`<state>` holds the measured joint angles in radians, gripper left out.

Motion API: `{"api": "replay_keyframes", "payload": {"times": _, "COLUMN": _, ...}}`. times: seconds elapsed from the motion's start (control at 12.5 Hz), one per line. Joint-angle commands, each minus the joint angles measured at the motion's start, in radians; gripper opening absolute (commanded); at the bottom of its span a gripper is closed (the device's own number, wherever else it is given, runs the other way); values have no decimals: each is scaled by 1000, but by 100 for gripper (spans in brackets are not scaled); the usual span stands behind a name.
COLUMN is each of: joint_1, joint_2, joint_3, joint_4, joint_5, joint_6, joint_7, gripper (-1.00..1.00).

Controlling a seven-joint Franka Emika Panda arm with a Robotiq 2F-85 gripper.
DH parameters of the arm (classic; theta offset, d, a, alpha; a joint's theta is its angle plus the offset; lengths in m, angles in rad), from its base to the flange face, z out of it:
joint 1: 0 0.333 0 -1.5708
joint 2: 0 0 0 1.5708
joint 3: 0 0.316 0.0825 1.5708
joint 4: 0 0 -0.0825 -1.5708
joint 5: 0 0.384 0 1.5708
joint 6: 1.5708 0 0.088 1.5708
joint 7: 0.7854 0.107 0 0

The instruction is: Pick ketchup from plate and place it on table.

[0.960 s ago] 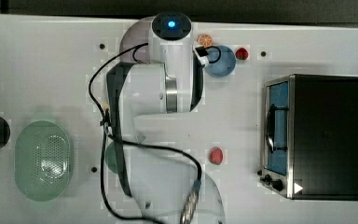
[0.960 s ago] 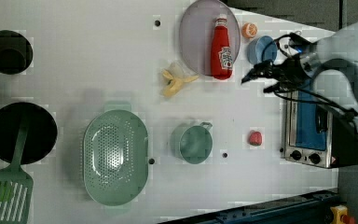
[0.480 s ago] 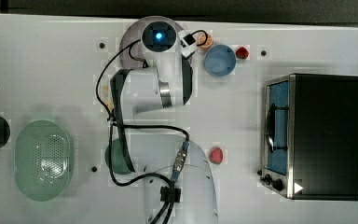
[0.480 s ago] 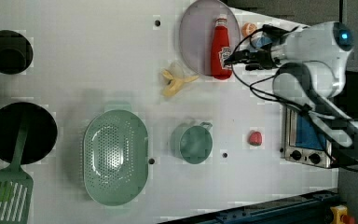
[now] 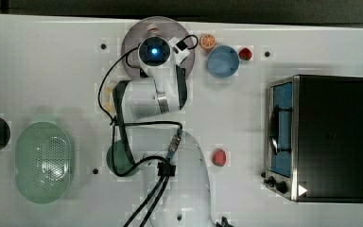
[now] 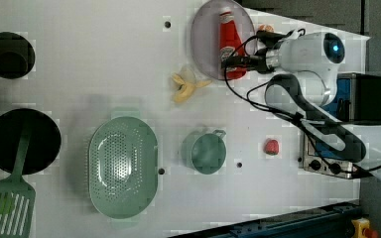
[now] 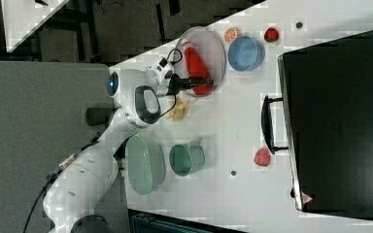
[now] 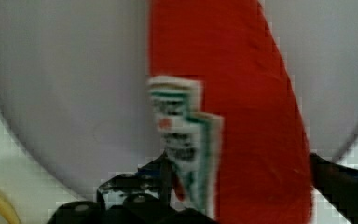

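While the ketchup [image 8: 233, 107] lies on the plate [image 6: 203, 44], its label unreadable, the hand [image 6: 230, 62] straddles it wide open, gripping nothing.

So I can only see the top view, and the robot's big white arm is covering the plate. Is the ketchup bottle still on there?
Observer: Yes. In the left view the ketchup lies flat on the plate.
Operator: Is the claw grabbing it yet?
Observer: Not yet. In the wrist view the gripper is open, one finger on each side of the bottle's wide end.
Operator: Which way is the cap pointing?
Observer: In the right view the whitish cap points away from the gripper, toward the plate's far rim.
Operator: Is anything else on the plate?
Observer: No, just the bottle. A banana lies on the table just off the plate's edge.
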<state>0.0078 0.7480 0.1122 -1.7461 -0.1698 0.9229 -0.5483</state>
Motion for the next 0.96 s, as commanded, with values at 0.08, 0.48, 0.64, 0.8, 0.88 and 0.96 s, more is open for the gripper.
{"api": "replay_keyframes", "payload": {"times": 0.08, "joint_1": -11, "joint_2": -3, "joint_3": 7, "joint_4": 16, "joint_5": 1, "joint_6": 52, "joint_7": -32, "gripper": 44}}
{"api": "replay_keyframes", "payload": {"times": 0.48, "joint_1": -13, "joint_2": -31, "joint_3": 9, "joint_4": 20, "joint_5": 2, "joint_6": 57, "joint_7": -31, "gripper": 21}}
{"api": "replay_keyframes", "payload": {"times": 0.64, "joint_1": -14, "joint_2": -81, "joint_3": 9, "joint_4": 20, "joint_5": 6, "joint_6": 56, "joint_7": -4, "gripper": 21}}
{"api": "replay_keyframes", "payload": {"times": 0.8, "joint_1": -20, "joint_2": -162, "joint_3": 9, "joint_4": 16, "joint_5": 6, "joint_6": 16, "joint_7": 22, "gripper": 21}}
{"api": "replay_keyframes", "payload": {"times": 0.88, "joint_1": -24, "joint_2": -211, "joint_3": 8, "joint_4": 11, "joint_5": 6, "joint_6": -32, "joint_7": 24, "gripper": 21}}
{"api": "replay_keyframes", "payload": {"times": 0.96, "joint_1": -30, "joint_2": -264, "joint_3": 7, "joint_4": 7, "joint_5": 6, "joint_6": -90, "joint_7": 26, "gripper": 21}}
